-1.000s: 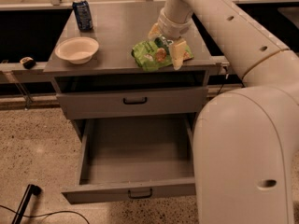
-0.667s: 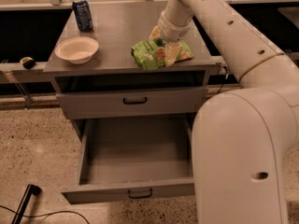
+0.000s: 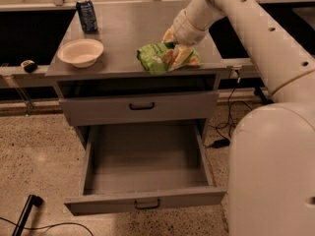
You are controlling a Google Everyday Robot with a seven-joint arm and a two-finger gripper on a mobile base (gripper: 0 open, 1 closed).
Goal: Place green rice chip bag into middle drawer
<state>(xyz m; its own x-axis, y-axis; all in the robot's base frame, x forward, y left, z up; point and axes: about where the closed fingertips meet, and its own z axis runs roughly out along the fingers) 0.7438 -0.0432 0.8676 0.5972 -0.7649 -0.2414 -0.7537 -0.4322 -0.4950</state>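
Observation:
The green rice chip bag point(image 3: 153, 59) lies on the grey cabinet's top point(image 3: 128, 31), near its front right. My gripper point(image 3: 176, 50) reaches down from the upper right and its tan fingers point(image 3: 180, 56) are closed around the bag's right part. The bag still rests on the top. The middle drawer point(image 3: 147, 203) is pulled wide open below, and its tray holds nothing.
A shut grey drawer point(image 3: 142, 107) sits above the open one. A cream bowl point(image 3: 81, 51) and a blue can point(image 3: 87, 15) stand on the cabinet's left side. My white arm and body point(image 3: 275, 171) fill the right. A black object with a cable point(image 3: 27, 213) lies on the floor at the left.
My gripper has shifted slightly on the bag. The bag stays in about the same place on the cabinet top. The drawer has not moved.

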